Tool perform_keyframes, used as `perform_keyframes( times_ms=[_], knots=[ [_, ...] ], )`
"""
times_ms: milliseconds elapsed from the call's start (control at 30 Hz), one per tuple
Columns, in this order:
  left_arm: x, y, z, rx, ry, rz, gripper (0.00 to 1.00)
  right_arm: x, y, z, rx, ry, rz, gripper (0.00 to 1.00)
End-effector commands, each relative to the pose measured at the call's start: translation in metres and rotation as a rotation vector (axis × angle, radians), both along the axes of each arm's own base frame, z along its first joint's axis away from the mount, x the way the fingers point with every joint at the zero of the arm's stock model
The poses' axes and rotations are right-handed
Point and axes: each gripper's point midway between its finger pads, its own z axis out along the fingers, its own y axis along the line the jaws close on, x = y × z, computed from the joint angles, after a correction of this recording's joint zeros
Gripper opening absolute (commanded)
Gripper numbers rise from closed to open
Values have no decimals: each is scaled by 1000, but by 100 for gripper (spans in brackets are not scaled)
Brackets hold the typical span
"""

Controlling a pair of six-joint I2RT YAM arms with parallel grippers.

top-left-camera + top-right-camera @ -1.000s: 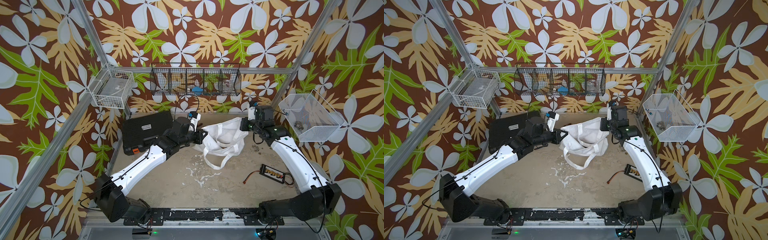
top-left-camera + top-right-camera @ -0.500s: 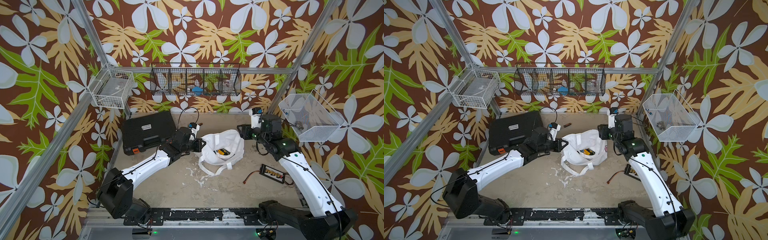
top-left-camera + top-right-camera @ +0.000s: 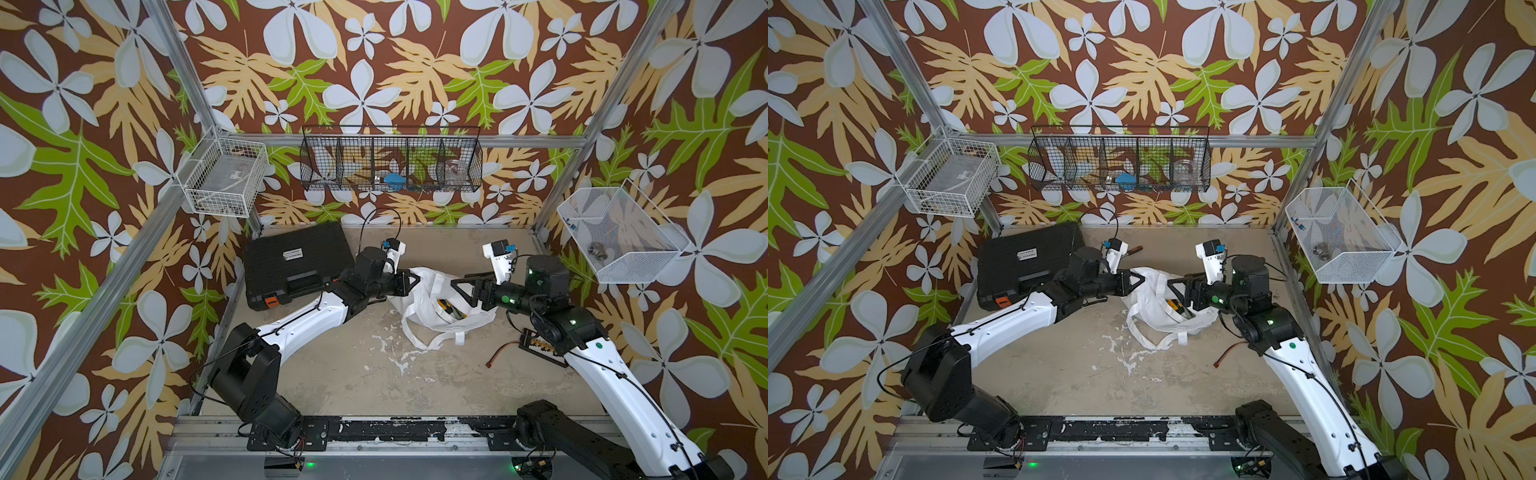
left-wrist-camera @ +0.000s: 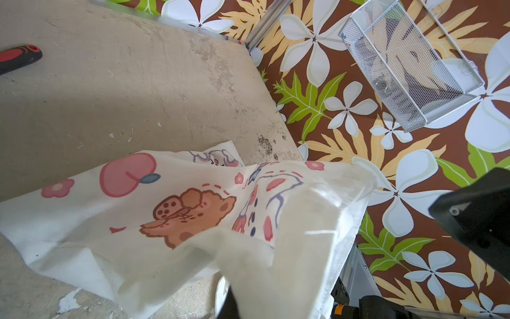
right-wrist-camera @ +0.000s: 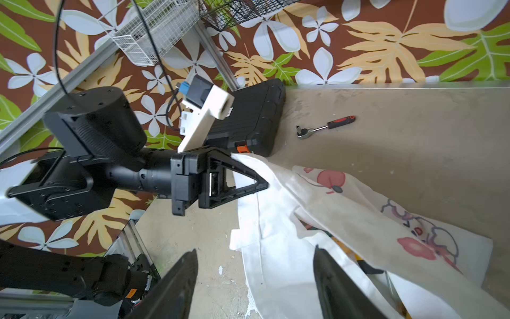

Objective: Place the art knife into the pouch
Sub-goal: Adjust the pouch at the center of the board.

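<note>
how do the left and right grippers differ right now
The left gripper is shut, pinching the rim of the pouch; the right gripper is open and holds nothing. The left gripper is on the pouch's side toward the black tool case; the right gripper is on the opposite side, by its opening. Both are black with triangular fingers.

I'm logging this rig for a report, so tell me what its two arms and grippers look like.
The left arm and right arm have white shells, black joint housings and thin black cables along them. The left gripper and right gripper are black, with triangular open-frame fingers. Each wrist carries a white camera mount with a blue connector.
</note>
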Motion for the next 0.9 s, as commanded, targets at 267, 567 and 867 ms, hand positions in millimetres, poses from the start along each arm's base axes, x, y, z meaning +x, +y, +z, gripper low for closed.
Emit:
perform_keyframes(
  times_ms=[267, 567, 867],
  knots=[
    [1, -5, 20, -61, -41, -24, 0, 21, 21, -50, 15, 85, 60, 69],
    [-4, -2, 22, -67, -45, -26, 0, 47, 46, -62, 78, 87, 161, 66],
    [9, 7, 10, -49, -27, 5, 0, -6, 54, 1, 264, 34, 327, 62]
  ],
)
